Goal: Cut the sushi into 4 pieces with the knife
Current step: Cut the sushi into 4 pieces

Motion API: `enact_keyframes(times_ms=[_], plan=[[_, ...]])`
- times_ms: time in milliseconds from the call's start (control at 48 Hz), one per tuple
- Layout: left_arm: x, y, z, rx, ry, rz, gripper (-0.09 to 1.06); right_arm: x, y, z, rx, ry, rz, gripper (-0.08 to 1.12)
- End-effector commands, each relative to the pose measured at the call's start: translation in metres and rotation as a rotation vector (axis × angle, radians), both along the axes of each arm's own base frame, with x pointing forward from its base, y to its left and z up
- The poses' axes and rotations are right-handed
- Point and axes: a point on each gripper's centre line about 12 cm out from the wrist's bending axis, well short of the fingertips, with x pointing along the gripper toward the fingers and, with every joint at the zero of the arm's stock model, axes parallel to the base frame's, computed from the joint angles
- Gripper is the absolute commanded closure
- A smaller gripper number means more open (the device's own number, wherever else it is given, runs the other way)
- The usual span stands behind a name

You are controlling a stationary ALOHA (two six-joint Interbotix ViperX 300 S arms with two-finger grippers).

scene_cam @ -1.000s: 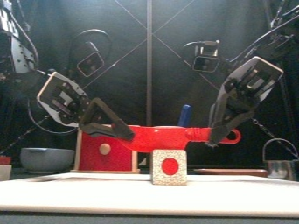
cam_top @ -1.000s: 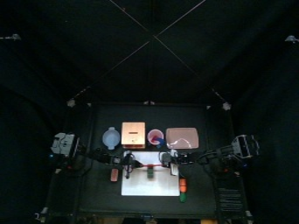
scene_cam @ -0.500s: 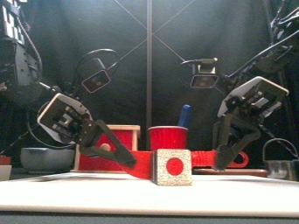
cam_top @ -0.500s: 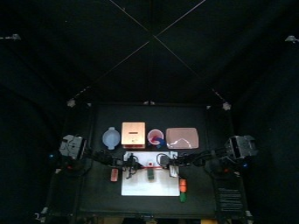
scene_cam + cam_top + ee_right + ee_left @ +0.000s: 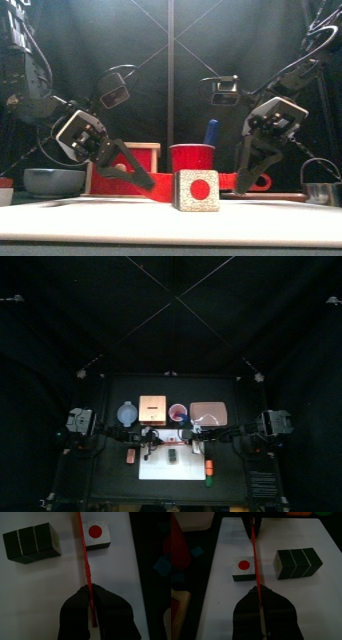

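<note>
A single sushi piece [image 5: 195,190], white-faced with a red dot, stands on the white cutting board [image 5: 80,225] near the back. In the wrist views it [image 5: 243,568] sits apart from the dark three-block roll [image 5: 296,563], and the thin red knife [image 5: 252,552] runs through the gap between them. The knife [image 5: 150,186] lies low and level in front of the piece. My left gripper [image 5: 134,180] is shut on one end and my right gripper [image 5: 250,180] on the other. The right wrist view shows the same: knife [image 5: 83,552], piece [image 5: 97,534], roll [image 5: 32,543].
Behind the board stand a blue-grey bowl [image 5: 127,413], a wooden box [image 5: 152,411], a red cup [image 5: 193,158] holding a blue knife [image 5: 211,130], and a pink tray [image 5: 207,413]. A metal pail [image 5: 318,185] is at the right. Small toy foods [image 5: 210,468] lie on either side of the board.
Both grippers have come down with the red knife, from about the cup's rim to board level between the piece and the roll. The last half second shows little further drop.
</note>
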Motion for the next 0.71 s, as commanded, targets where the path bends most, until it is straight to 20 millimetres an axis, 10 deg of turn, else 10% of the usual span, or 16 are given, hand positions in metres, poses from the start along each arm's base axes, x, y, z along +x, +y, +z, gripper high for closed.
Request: enact_keyframes(times_ms=[21,708], plan=[[0.004,-0.004,0.023,-0.001,-0.075,-0.015,0.79,0.012,0.007,0.039,0.0,-0.127,0.018,0.92],[0.006,-0.06,0.039,-0.024,-0.126,-0.168,0.79,0.005,0.034,0.041,0.013,-0.149,0.086,0.92]])
